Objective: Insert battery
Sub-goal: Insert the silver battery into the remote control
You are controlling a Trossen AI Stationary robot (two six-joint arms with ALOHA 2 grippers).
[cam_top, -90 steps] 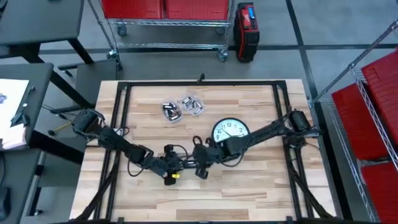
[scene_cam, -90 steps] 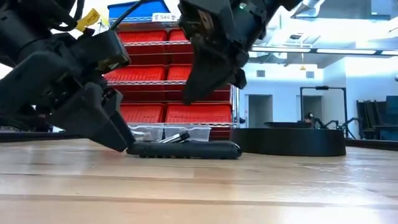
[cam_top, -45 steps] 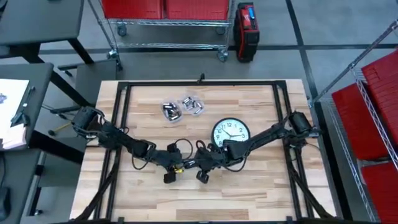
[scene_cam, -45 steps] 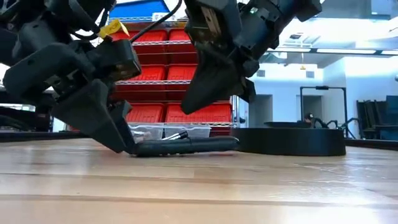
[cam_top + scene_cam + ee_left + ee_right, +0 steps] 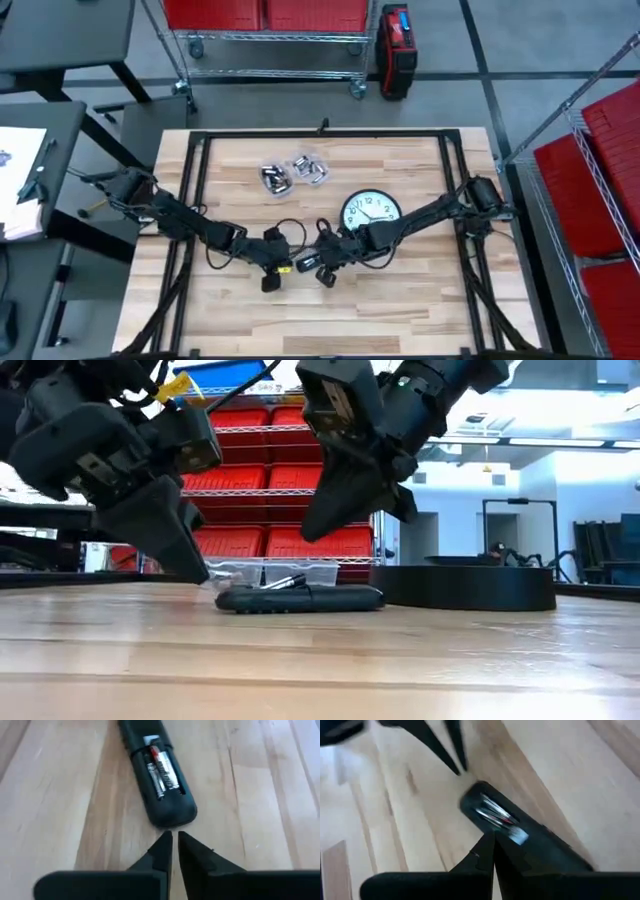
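Near the middle of the table [image 5: 420, 310], toward its front edge, the remote [image 5: 159, 780] lies flat, compartment uncovered, two batteries [image 5: 161, 769] apparently seated. The left gripper [image 5: 174, 851] and right gripper [image 5: 492, 851] hover beside it, fingers pinched together and empty; insertion looks nearly complete.

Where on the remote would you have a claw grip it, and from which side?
Grip the remote across its narrow width, from above, on the solid rounded end below the open battery bay. It lies flat on the table, so only the long sides offer purchase; that keeps fingers off the batteries.
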